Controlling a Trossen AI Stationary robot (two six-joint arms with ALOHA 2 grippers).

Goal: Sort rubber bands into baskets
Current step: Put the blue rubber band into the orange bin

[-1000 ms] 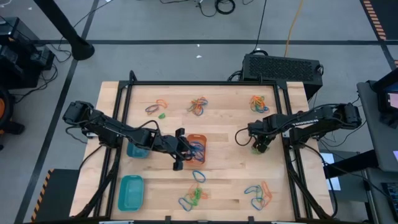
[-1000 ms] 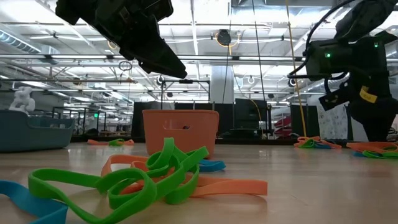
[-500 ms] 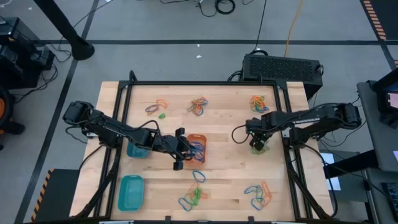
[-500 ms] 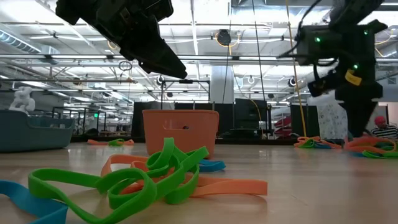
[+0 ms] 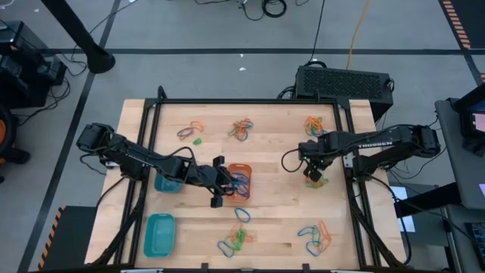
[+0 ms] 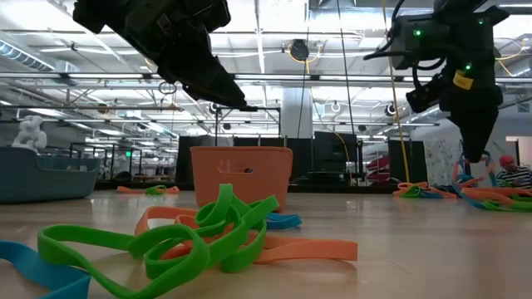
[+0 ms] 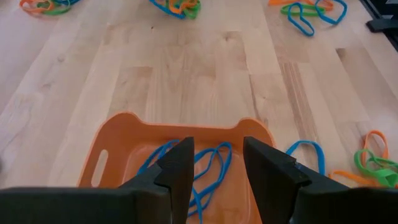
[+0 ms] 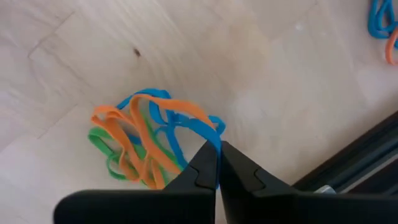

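From above, the right hand point(image 5: 313, 174) sat over a small tangle of rubber bands point(image 5: 317, 180) near the counter's point(image 5: 273, 152) right edge; only its wrist camera showed the fingers pinched closed on a blue band point(image 8: 202, 132) at their tips, with orange and green loops point(image 8: 127, 152) trailing just beyond. The left hand point(image 5: 217, 182) hovered at the orange basket point(image 5: 241, 180), and its wrist camera alone showed the fingers parted, holding nothing, with blue bands point(image 7: 208, 165) lying inside the basket directly ahead.
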